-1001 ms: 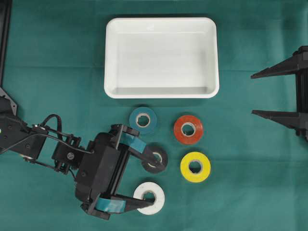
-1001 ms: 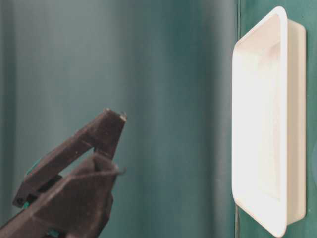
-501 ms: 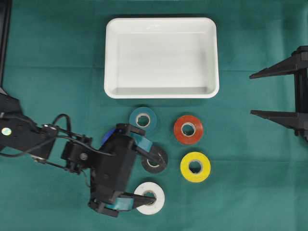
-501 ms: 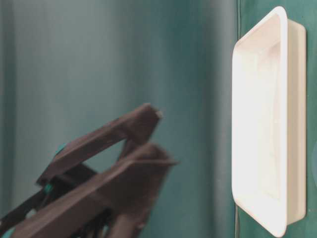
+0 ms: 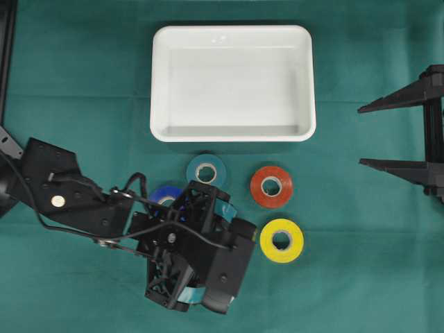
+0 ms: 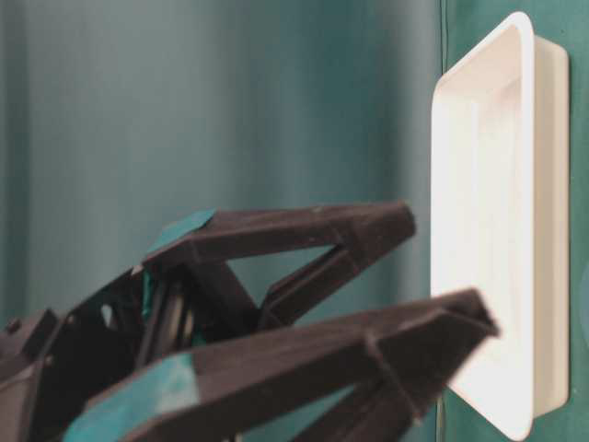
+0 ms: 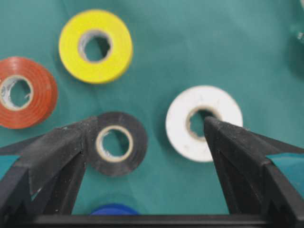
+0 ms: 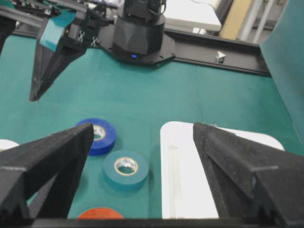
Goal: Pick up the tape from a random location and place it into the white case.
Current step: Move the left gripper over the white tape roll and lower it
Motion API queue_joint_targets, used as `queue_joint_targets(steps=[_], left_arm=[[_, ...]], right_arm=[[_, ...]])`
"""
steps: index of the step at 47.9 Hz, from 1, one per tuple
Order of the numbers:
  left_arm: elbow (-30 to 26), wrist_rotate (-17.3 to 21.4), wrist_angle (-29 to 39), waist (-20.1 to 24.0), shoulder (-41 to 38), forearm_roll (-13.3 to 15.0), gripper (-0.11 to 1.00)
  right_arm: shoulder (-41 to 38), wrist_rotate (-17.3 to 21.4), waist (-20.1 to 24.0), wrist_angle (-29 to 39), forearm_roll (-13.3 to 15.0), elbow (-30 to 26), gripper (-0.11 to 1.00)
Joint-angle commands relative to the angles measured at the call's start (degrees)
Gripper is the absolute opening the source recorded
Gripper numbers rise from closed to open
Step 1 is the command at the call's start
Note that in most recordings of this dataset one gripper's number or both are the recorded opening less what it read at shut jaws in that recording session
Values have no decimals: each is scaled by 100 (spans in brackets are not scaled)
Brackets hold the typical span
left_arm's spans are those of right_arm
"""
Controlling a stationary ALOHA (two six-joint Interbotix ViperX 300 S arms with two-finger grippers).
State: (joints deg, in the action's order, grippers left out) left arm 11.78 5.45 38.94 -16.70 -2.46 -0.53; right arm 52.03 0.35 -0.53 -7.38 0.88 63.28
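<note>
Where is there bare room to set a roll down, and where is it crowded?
The white case is empty inside. Bare cloth lies between the case and the right tool, and left of the case. Crowded: below the case, around the teal roll, red roll and yellow roll, under the left tool.

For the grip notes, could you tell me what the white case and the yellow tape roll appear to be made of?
White case: probably moulded plastic, smooth and slightly glossy, with rounded corners and faint highlights.
Yellow tape roll: likely vinyl tape, smooth with a slight sheen, wound on a pale, seemingly cardboard core.

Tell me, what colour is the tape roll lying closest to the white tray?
Teal, a blue-green. The teal roll sits just below the white tray, clearest in the overhead view.
</note>
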Motion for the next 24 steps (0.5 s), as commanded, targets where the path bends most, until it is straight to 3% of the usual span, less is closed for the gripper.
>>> queue_joint_targets(steps=[1, 24], left_arm=[[-246, 62, 105, -9, 44, -18, 98], [-237, -70, 141, -44, -9, 0, 98]], right_arm=[[-35, 18, 0, 0, 0, -185, 91], [-53, 9, 0, 79, 0, -202, 91]])
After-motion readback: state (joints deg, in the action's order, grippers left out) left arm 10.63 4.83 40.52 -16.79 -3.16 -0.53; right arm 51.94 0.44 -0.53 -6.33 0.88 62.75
